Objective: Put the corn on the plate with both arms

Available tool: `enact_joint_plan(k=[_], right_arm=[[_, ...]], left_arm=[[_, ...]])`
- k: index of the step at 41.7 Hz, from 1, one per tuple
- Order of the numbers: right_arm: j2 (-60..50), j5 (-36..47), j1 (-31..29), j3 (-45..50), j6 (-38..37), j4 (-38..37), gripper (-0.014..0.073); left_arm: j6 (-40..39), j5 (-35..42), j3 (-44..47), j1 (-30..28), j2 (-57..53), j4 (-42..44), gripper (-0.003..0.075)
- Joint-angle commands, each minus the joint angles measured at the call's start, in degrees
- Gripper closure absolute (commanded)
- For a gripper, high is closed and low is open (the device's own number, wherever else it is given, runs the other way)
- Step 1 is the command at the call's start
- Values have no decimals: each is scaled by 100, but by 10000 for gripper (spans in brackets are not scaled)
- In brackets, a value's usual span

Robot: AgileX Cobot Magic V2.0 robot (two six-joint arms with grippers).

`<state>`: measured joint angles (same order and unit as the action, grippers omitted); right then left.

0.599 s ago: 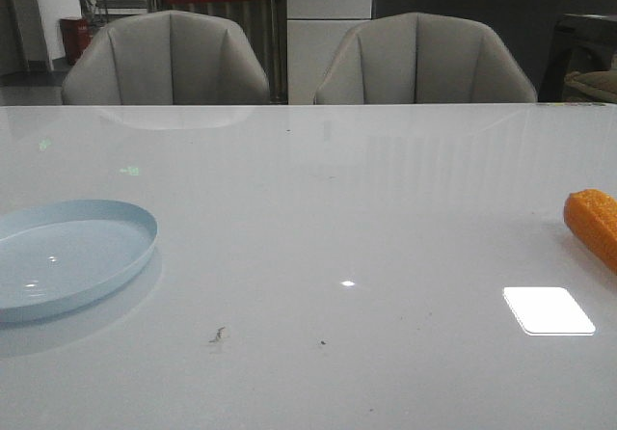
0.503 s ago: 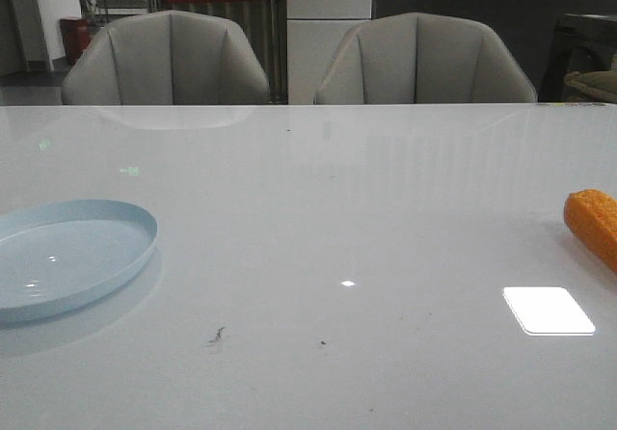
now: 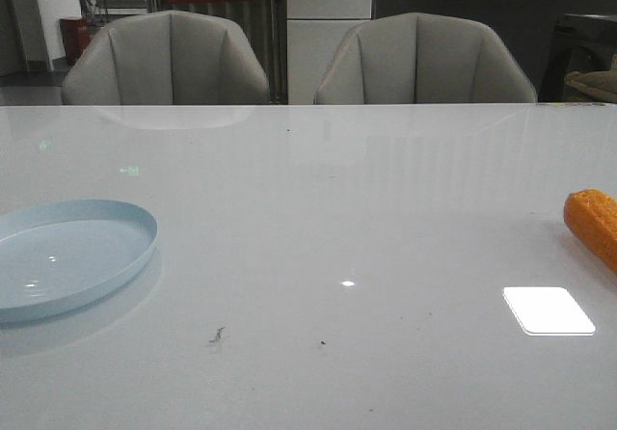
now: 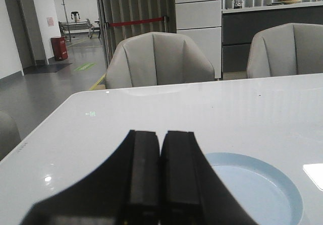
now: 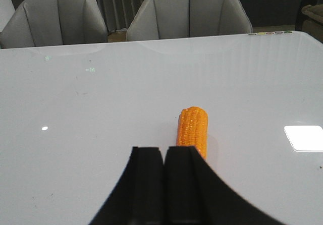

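The orange corn (image 3: 595, 222) lies on the white table at the far right edge of the front view, partly cut off. In the right wrist view the corn (image 5: 193, 128) lies just beyond my right gripper (image 5: 163, 152), which is shut and empty, a little to one side of the cob. The pale blue plate (image 3: 116, 220) sits at the left edge of the front view. In the left wrist view the plate (image 4: 282, 179) lies beside my left gripper (image 4: 160, 136), which is shut and empty. Neither gripper shows in the front view.
Two grey chairs (image 3: 166, 59) (image 3: 422, 59) stand behind the table's far edge. A bright window reflection (image 3: 548, 309) lies on the glossy tabletop near the corn. Small dark specks (image 3: 218, 334) mark the near middle.
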<state>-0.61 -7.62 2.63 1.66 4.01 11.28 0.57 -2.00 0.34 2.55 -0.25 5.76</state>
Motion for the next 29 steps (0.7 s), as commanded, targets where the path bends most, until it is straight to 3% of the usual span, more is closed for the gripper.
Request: enact_joint_plan(k=[1,18,29], right_arm=[[-133,446,-6,-125,34,5,563],[-133,474,-14,-125,34,5,563],[-133,899,5,-125,22,416,563]], left_arm=[[-57,494,222,-17,-99,-42,631],[-57,542,222,-17,-99,-42,631],[-57,1489,212,-17,-99,-42,631]])
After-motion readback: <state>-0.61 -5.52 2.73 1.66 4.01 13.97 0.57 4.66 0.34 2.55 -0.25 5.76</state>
